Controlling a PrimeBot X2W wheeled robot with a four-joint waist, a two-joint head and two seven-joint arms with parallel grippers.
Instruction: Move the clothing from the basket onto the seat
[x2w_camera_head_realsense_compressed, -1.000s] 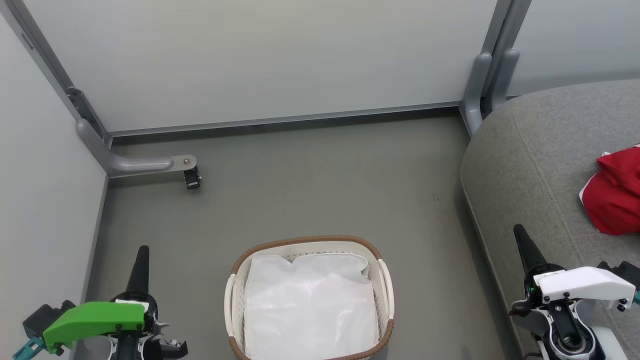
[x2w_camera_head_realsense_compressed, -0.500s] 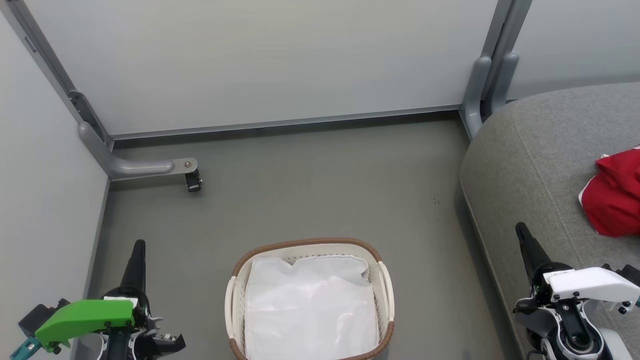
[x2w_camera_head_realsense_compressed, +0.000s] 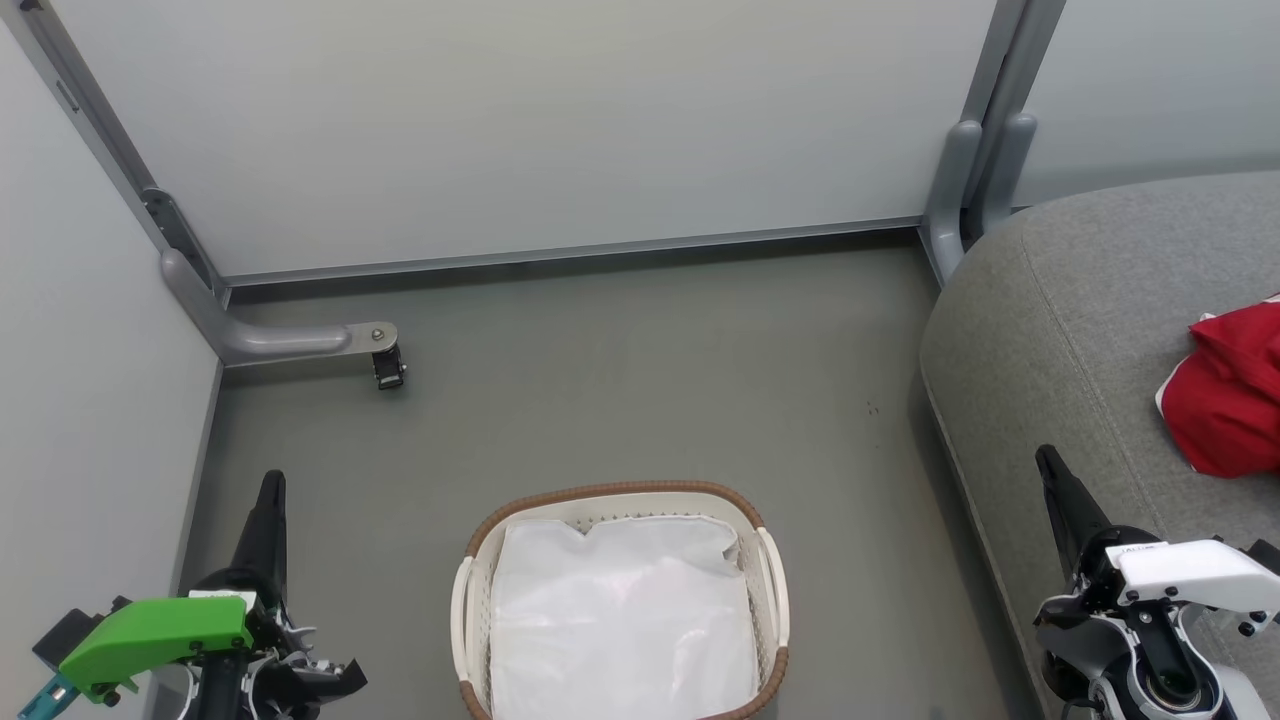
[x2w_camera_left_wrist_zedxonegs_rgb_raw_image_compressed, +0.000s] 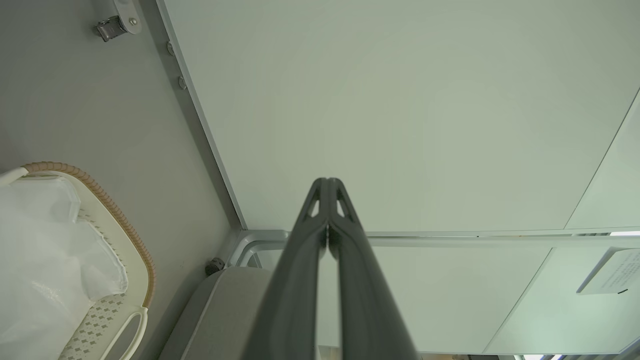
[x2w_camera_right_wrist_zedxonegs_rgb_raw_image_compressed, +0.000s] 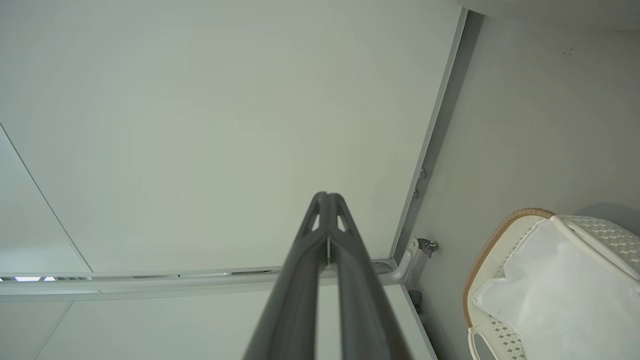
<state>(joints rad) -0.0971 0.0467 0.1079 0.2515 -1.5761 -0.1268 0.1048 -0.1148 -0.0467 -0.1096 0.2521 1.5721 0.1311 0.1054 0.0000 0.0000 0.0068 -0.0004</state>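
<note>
Your red fabric clothing (x2w_camera_head_realsense_compressed: 1230, 400) lies on the grey upholstered seat (x2w_camera_head_realsense_compressed: 1060, 300); white perforated plastic basket (x2w_camera_head_realsense_compressed: 610, 492) on the floor (x2w_camera_head_realsense_compressed: 640, 380) shows white liner (x2w_camera_head_realsense_compressed: 620, 620). Left gripper (x2w_camera_head_realsense_compressed: 272, 480) and right gripper (x2w_camera_head_realsense_compressed: 1046, 456) pinched closed, empty: unloading looks done.

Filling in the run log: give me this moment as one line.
clothing: on seat | basket: white liner, no clothing | left gripper: shut, empty | right gripper: shut, empty

A grey-green floor (x2w_camera_head_realsense_compressed: 640, 380) runs to pale partition panels (x2w_camera_head_realsense_compressed: 520, 130) on the far side and along the left. At the far left corner a grey metal foot (x2w_camera_head_realsense_compressed: 290, 342) reaches out over the floor, with a small black caster (x2w_camera_head_realsense_compressed: 388, 370) under its tip. A grey upright post (x2w_camera_head_realsense_compressed: 1010, 60) stands at the far right.
</note>
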